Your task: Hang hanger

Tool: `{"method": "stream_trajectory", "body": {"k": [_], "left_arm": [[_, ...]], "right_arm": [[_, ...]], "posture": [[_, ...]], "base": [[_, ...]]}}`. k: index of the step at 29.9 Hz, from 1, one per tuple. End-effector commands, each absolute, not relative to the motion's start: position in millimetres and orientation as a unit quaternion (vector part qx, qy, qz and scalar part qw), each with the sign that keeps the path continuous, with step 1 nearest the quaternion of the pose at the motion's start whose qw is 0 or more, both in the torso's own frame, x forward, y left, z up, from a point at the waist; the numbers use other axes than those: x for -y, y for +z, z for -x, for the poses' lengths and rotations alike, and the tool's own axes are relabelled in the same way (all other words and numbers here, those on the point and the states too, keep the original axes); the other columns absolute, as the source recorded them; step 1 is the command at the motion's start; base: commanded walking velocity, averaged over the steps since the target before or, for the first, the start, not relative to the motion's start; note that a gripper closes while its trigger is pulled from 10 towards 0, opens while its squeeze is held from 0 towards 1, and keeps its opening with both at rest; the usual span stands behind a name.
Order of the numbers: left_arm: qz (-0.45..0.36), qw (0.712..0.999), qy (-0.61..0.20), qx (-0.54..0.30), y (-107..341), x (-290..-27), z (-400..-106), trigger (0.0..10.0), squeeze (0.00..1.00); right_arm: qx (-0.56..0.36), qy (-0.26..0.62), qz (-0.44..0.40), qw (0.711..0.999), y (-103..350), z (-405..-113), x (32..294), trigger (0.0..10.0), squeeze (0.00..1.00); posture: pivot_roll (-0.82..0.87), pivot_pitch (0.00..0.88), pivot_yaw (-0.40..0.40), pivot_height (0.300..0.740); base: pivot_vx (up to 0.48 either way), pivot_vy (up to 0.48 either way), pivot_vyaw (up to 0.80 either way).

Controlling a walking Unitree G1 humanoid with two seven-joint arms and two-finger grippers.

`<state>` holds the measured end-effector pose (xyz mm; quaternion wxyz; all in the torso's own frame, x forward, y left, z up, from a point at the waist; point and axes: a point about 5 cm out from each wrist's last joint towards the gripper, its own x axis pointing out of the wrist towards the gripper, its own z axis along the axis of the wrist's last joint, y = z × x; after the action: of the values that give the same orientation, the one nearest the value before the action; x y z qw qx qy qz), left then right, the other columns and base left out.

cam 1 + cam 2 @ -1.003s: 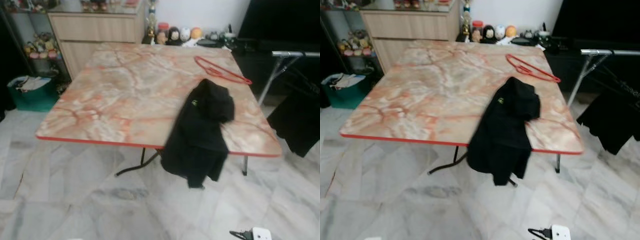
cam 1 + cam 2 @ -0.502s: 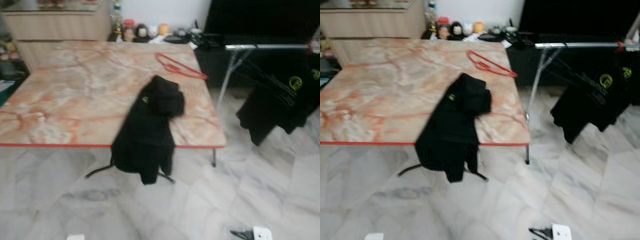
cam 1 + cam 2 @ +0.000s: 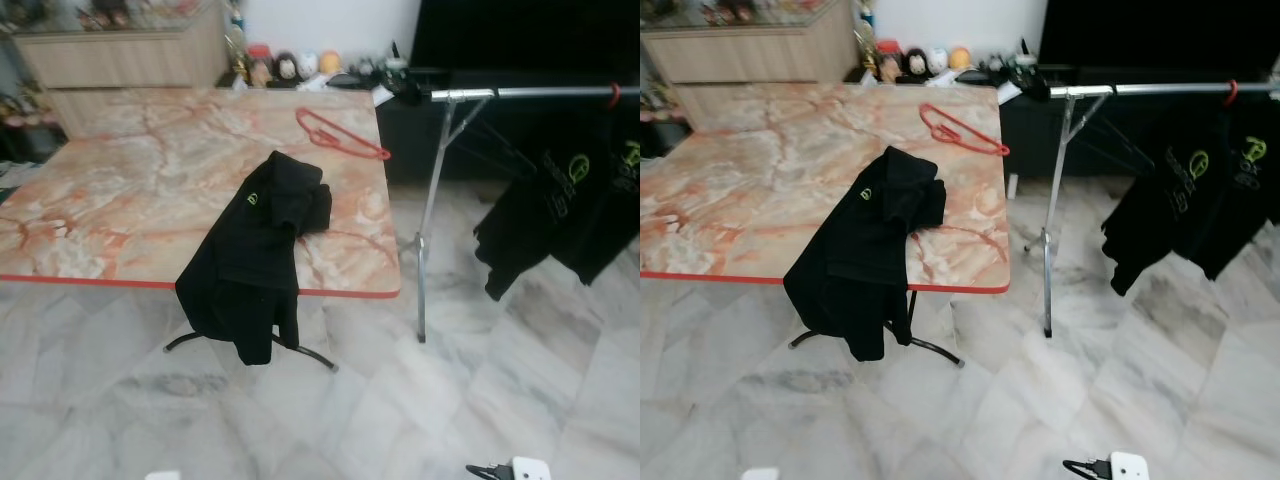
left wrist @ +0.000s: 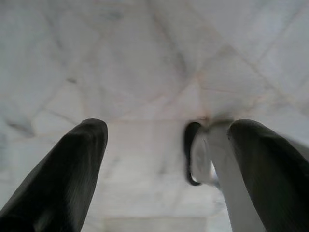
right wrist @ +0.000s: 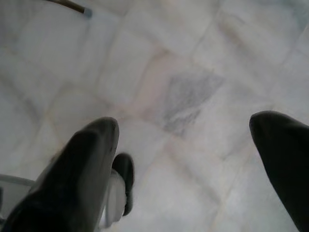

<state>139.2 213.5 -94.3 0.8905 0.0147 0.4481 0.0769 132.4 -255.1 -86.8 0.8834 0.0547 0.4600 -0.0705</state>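
Showing the task not yet begun: your red hanger lies on the table near its far corner beside the rail, while left gripper and right gripper hang released over the floor.

Clothes rail cut off at 3 o'clock edge. Table cropped at 9 o'clock. Small figurines at 12 o'clock: too small to identify.

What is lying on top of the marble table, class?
On the marble table lie a red hanger and a black garment draped over its front edge. Whatever the garment covers is hidden.
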Motion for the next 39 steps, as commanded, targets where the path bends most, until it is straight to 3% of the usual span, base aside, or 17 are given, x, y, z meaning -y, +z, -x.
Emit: {"method": "stream_trajectory", "body": {"k": [1, 14, 24, 29, 35, 39], "left_arm": [[-0.024, 0.885, 0.081, -0.459, -95.6, -214.7, -136.8, 10.0, 0.0], [-0.024, 0.89, 0.079, -0.448, -92.6, -208.8, -148.6, 10.0, 0.0], [-0.027, 0.884, 0.099, -0.456, -91.3, -250.7, -118.8, 10.0, 0.0], [-0.027, 0.881, 0.102, -0.461, -92.1, -257.5, -107.6, 10.0, 0.0], [-0.026, 0.877, 0.1, -0.469, -95.2, -250.4, -105.2, 10.0, 0.0], [-0.023, 0.877, 0.091, -0.472, -98.6, -231.5, -113.7, 10.0, 0.0]], "right_arm": [[-0.461, -0.07, -0.054, 0.883, -87.1, -131.0, 255.0, 10.0, 0.0], [-0.461, -0.069, -0.053, 0.883, -87.1, -131.1, 255.1, 10.0, 0.0], [-0.462, -0.071, -0.054, 0.883, -87.1, -131.0, 255.3, 10.0, 0.0], [-0.461, -0.072, -0.055, 0.883, -87.1, -131.3, 255.2, 10.0, 0.0], [-0.459, -0.073, -0.056, 0.883, -87.0, -131.3, 255.3, 10.0, 0.0], [-0.459, -0.073, -0.056, 0.884, -86.9, -131.2, 255.6, 10.0, 0.0]], "posture": [[0.03, 0.0, -0.026, 0.74], [0.03, 0.0, -0.025, 0.74], [0.03, 0.0, -0.026, 0.74], [0.03, 0.0, -0.025, 0.74], [0.02, 0.0, -0.025, 0.74], [0.02, 0.0, -0.025, 0.74]], "base": [[0.0, -0.349, 0.0], [0.0, -0.35, 0.0], [0.0, -0.349, 0.0], [0.0, -0.351, 0.0], [0.0, -0.351, 0.0], [0.0, -0.352, 0.0]]}}
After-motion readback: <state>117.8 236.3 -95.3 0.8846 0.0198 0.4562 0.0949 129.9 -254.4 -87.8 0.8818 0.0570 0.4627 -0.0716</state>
